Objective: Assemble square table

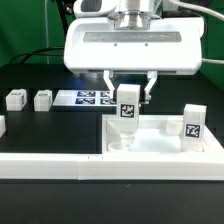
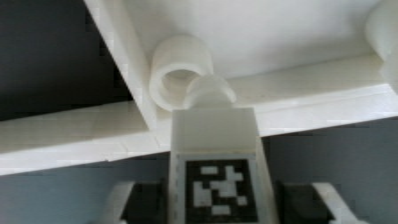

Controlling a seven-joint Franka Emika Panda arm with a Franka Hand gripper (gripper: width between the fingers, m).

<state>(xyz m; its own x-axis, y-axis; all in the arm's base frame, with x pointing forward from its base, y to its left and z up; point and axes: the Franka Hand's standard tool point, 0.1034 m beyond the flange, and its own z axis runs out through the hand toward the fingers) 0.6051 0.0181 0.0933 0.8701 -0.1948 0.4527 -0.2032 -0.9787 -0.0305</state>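
The square table slab (image 1: pixel 165 142) lies white and flat at the front of the exterior view. My gripper (image 1: pixel 129 97) is shut on a white tagged leg post (image 1: pixel 128 112) and holds it upright over the slab's corner at the exterior view's left. In the wrist view the leg post (image 2: pixel 214 150) runs from between my fingers (image 2: pixel 139 198) down to a corner hole (image 2: pixel 182 78) of the slab (image 2: pixel 285 40). A second leg post (image 1: pixel 193 124) stands upright on the slab at the exterior view's right. Two loose leg posts (image 1: pixel 15 99) (image 1: pixel 42 99) lie on the black table at the left.
The marker board (image 1: pixel 88 98) lies flat behind the slab, near the middle. Long white rails (image 1: pixel 50 167) run along the front edge and beside the slab. One more white piece (image 1: pixel 2 126) sits at the far left edge.
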